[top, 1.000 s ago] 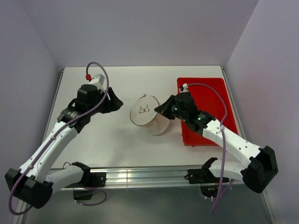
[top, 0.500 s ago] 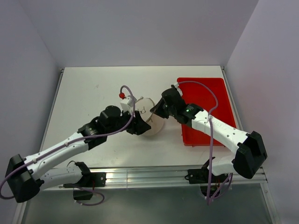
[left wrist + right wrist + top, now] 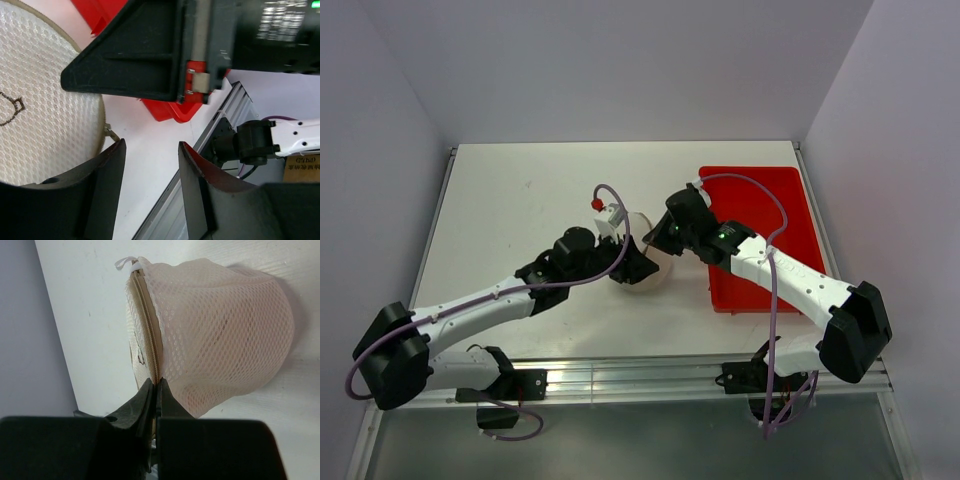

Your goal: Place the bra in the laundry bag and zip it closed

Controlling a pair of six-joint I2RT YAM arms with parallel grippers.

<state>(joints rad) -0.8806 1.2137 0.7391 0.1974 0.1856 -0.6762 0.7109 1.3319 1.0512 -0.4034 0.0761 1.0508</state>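
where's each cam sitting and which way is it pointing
Top external: above and behind the bases, looking down on the table, both arms in view.
Left wrist: beside the laundry bag, facing the red tray past its open left gripper.
Right wrist: looks along the right gripper, shut on the laundry bag's zip seam.
Shared: all three show the laundry bag.

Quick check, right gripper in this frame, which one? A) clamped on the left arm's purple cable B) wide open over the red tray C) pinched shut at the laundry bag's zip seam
C: in the right wrist view the right gripper has its fingers pressed almost together right where the zip seam of the laundry bag runs down between them.
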